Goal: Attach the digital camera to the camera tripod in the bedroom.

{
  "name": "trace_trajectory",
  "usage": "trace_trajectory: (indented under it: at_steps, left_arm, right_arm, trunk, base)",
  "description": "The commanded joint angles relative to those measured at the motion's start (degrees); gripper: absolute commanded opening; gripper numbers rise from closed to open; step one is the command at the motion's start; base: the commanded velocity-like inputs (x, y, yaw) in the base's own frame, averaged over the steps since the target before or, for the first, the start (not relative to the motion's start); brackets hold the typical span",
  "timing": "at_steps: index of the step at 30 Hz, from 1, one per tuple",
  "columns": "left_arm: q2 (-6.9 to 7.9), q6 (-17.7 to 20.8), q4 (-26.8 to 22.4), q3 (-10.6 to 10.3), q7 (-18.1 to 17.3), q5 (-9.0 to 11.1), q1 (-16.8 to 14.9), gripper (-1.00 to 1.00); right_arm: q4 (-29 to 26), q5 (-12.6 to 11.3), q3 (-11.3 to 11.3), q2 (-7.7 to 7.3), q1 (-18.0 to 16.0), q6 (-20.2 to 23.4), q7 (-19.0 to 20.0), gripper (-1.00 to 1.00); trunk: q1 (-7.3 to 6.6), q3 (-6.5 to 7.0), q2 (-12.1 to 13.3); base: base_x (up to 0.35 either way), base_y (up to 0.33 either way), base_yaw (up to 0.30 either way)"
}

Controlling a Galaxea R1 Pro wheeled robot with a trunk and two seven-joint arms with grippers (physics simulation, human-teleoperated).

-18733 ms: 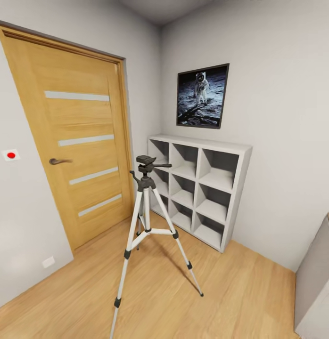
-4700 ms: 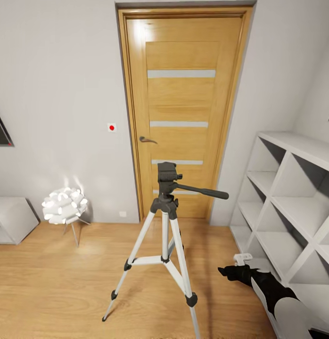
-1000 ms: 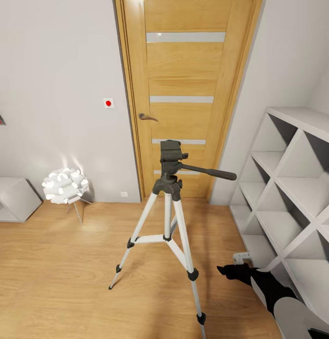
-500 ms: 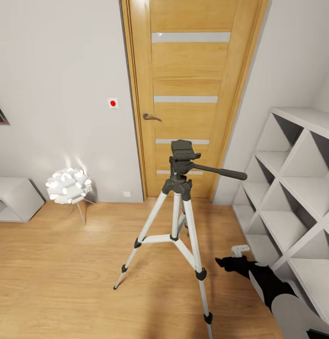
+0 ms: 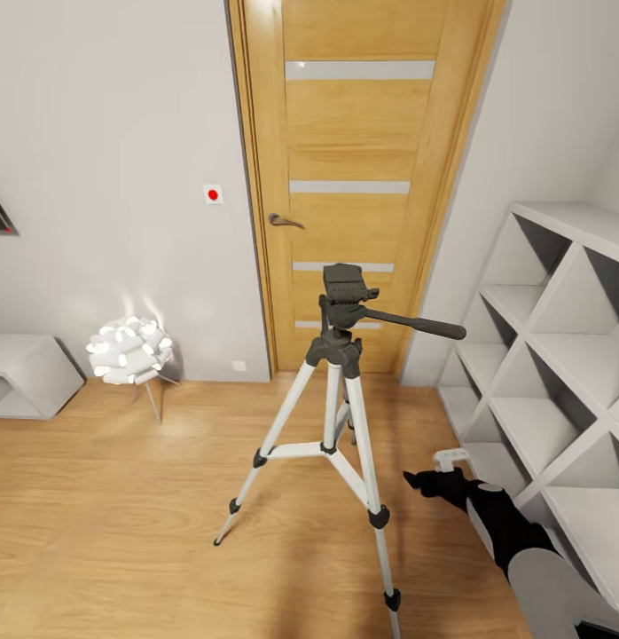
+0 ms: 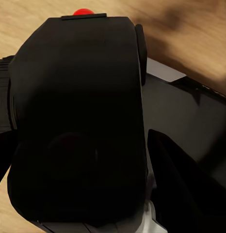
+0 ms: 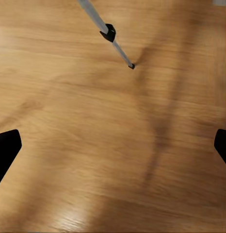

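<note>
Boxy black digital camera (image 6: 76,126) with red dot sat clamped in the left gripper (image 6: 142,194), silver-legged camera tripod (image 5: 340,390) stood on light wood floor (image 5: 105,515) before wooden door (image 5: 354,177), right gripper (image 7: 113,145) spread wide, holding nothing.

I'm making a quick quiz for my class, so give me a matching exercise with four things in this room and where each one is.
Things:
1. camera tripod
2. digital camera
3. glowing lamp
4. white cube shelves

Places:
A. along the wall beside the right arm
B. standing in front of the door
C. on the floor near the low cabinet
D. close up before the left wrist camera

Pairs: 1-B, 2-D, 3-C, 4-A
</note>
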Motion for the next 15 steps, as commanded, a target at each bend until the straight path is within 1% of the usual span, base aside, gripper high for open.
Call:
trace_trajectory:
  at_steps: [1, 4, 8, 11, 15]
  left_arm:
    - [-0.07, -0.1, 0.0, -0.5, 0.3, 0.3, 0.0, -1.00]
    - [-0.18, -0.1, 0.0, -0.5, 0.3, 0.2, 0.0, -1.00]
    - [-0.24, 0.0, 0.0, -0.5, 0.3, 0.2, 0.0, -1.00]
    - [-0.16, -0.1, 0.0, -0.5, 0.3, 0.2, 0.0, -1.00]
    - [-0.10, -0.1, 0.0, -0.5, 0.3, 0.2, 0.0, -1.00]
  right_arm:
    - [-0.4, 0.6, -0.5, 0.15, 0.0, 0.3, 0.2, 1.00]
    - [-1.4, 0.6, -0.5, 0.26, 0.0, 0.3, -0.6, 1.00]
    - [-2.7, 0.7, -0.5, 0.28, 0.0, 0.3, -0.7, 1.00]
    - [-3.7, 0.8, -0.5, 0.32, 0.0, 0.3, -0.6, 1.00]
    - [-4.4, 1.0, -0.4, 0.39, 0.0, 0.2, -0.6, 1.00]
  trunk:
    - [0.01, -0.07, -0.1]
    - [0.01, -0.07, -0.1]
    - [0.01, -0.07, -0.1]
    - [0.01, -0.07, -0.1]
    - [0.01, -0.07, -0.1]
  base:
    - [0.000, 0.073, 0.000]
    - [-0.037, 0.177, 0.000]
    - [-0.099, 0.233, 0.000]
    - [-0.049, 0.091, 0.000]
    - [-0.014, 0.026, 0.000]
